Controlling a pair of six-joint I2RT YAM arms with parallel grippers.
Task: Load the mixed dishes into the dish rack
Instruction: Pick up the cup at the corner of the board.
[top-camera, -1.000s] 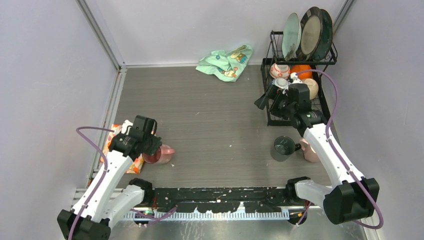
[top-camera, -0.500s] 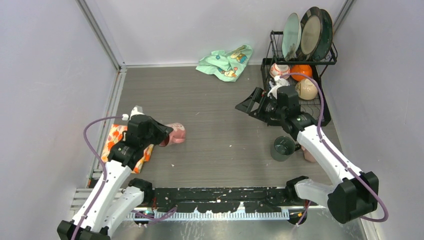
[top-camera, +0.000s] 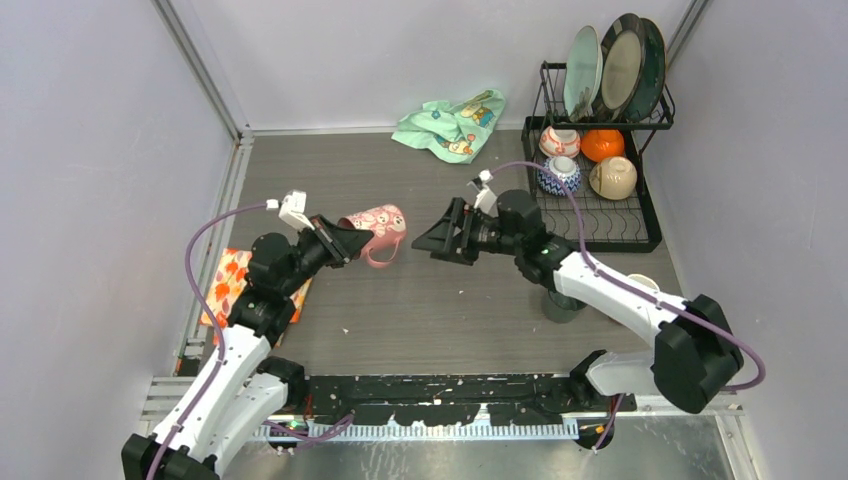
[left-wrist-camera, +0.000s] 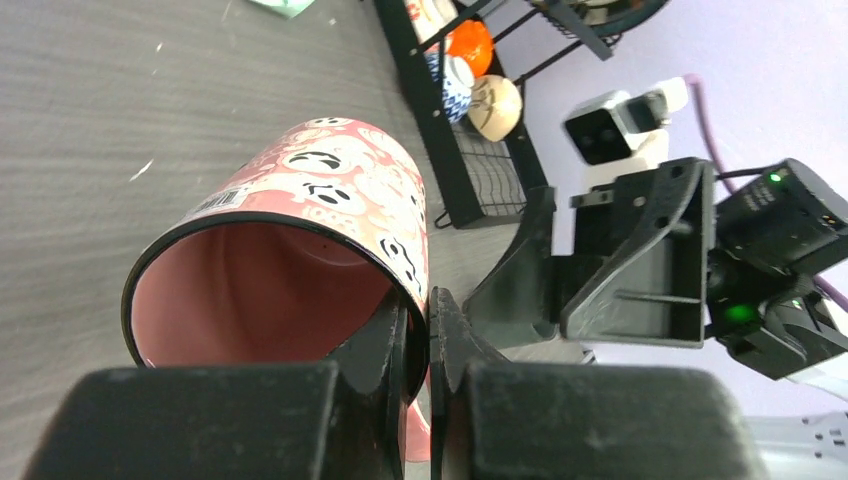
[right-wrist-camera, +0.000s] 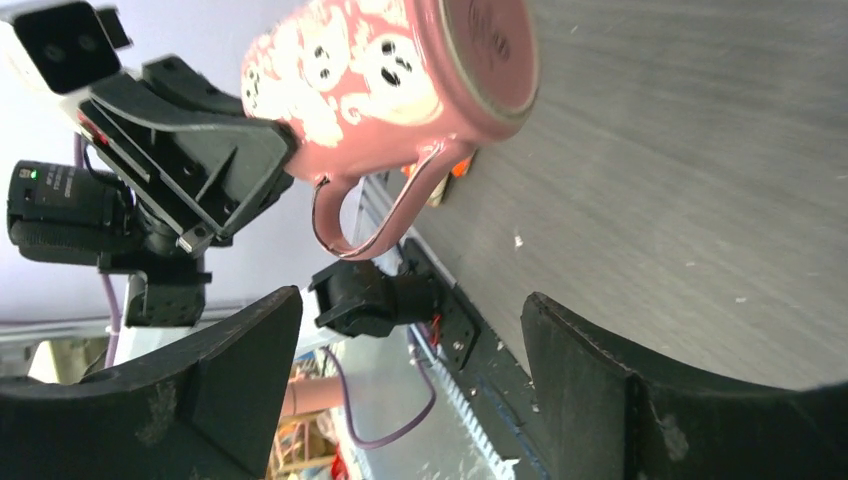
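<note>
My left gripper (top-camera: 350, 238) is shut on the rim of the pink cup (top-camera: 380, 222) and holds it on its side above the table's middle. One finger is inside the cup (left-wrist-camera: 320, 190) and one outside; the gripper (left-wrist-camera: 428, 310) pinches the wall. My right gripper (top-camera: 428, 244) is open and empty, just right of the cup, facing its base (right-wrist-camera: 400, 70); the gripper (right-wrist-camera: 410, 300) stands wide apart. The dish rack (top-camera: 640, 235) at back right holds three plates (top-camera: 620, 65) upright above and several bowls (top-camera: 558, 175) below. The dark green cup (top-camera: 558, 302) is mostly hidden under my right arm.
A mint-green cloth (top-camera: 452, 122) lies by the back wall left of the rack. An orange floral cloth (top-camera: 228, 275) lies by the left rail. A pale cup rim (top-camera: 640, 283) shows beside my right forearm. Walls close in left, back and right.
My left gripper has lifted the pink cup from beside the orange cloth up and right to the middle. My right gripper has left the rack and swung left to face the cup.
</note>
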